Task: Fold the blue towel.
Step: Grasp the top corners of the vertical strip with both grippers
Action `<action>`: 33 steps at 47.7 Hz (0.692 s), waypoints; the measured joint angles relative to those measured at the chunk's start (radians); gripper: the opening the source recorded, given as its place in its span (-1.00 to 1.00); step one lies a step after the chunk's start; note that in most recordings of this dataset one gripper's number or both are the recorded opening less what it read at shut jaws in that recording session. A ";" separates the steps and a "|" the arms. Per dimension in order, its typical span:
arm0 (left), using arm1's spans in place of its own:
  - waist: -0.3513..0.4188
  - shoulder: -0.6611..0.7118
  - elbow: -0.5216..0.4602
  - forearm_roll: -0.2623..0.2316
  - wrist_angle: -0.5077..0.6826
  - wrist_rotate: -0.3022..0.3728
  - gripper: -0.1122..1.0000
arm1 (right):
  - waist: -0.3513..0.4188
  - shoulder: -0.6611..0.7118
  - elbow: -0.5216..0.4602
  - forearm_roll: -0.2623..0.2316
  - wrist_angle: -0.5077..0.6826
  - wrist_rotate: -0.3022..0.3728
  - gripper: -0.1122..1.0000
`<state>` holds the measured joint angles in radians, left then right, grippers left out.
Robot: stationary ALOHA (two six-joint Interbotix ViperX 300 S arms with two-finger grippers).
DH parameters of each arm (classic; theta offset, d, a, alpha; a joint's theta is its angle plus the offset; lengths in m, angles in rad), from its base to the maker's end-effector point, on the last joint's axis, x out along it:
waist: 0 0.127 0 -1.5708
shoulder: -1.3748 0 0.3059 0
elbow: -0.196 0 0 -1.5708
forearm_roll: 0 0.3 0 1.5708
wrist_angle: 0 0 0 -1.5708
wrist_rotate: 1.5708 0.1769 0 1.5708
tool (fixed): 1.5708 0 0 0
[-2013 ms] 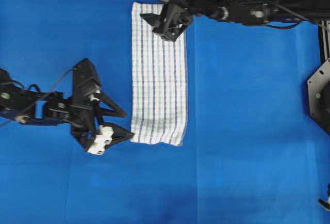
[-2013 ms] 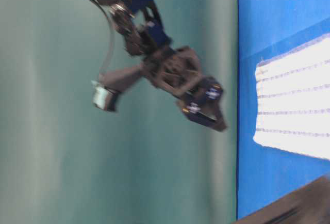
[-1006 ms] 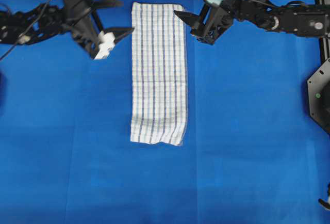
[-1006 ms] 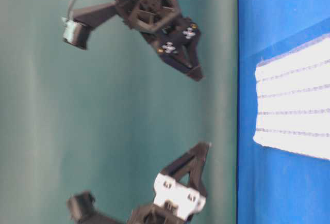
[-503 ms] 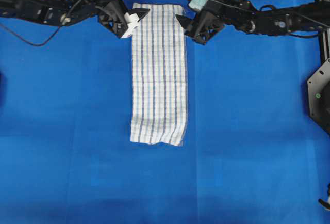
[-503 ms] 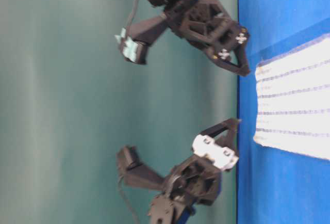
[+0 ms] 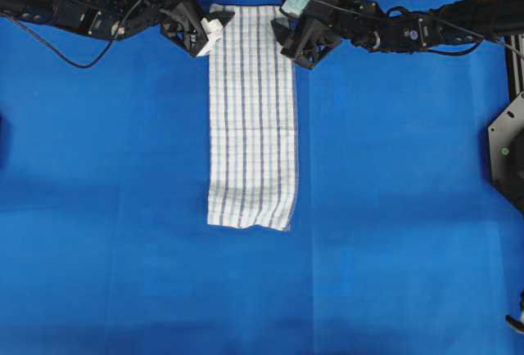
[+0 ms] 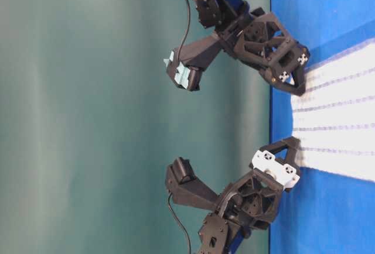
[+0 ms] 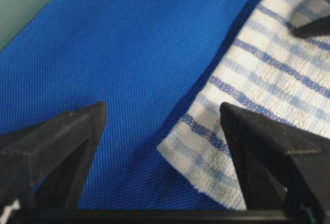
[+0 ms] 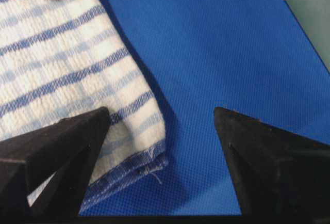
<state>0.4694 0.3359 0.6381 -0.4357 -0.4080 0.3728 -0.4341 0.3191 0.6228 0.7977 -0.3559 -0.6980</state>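
The blue towel lies flat as a long striped strip on the blue covering, also seen in the table-level view. My left gripper is open and straddles its far-left corner; one finger is over the cloth, the other over bare covering. My right gripper is open astride the far-right corner, where two layers of hem show. In the wrist views the left gripper and right gripper hold nothing. Both hang low by the towel's end.
The plain blue table covering spreads all round the towel. A black frame rail and a black plate stand at the right edge. The left arm's cable loops over the covering.
The left arm swung from the towel's near-left corner to its far-left corner. The right gripper shifted off the cloth to the far-right corner. Both have come down close to the cloth.
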 measured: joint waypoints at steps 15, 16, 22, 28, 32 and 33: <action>-0.025 0.009 -0.003 0.002 0.000 -0.009 -0.42 | 0.006 0.020 -0.018 -0.011 0.002 0.000 -0.45; -0.028 0.011 -0.003 0.000 0.000 -0.006 -0.51 | 0.006 0.020 -0.018 -0.012 0.003 0.000 -0.52; -0.037 0.012 -0.008 0.002 0.000 0.008 -0.79 | 0.006 0.020 -0.020 -0.015 0.018 -0.002 -0.84; -0.040 0.012 -0.014 0.002 0.003 0.012 -0.79 | 0.005 0.020 -0.021 -0.017 0.029 -0.002 -0.86; -0.041 0.012 -0.018 0.002 0.003 0.012 -0.79 | 0.005 0.020 -0.023 -0.017 0.029 -0.002 -0.86; -0.041 0.014 -0.020 0.000 0.003 0.012 -0.79 | 0.005 0.020 -0.021 -0.017 0.029 -0.002 -0.86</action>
<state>0.4280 0.3497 0.6182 -0.4357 -0.4050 0.3850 -0.4295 0.3390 0.6013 0.7808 -0.3267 -0.6995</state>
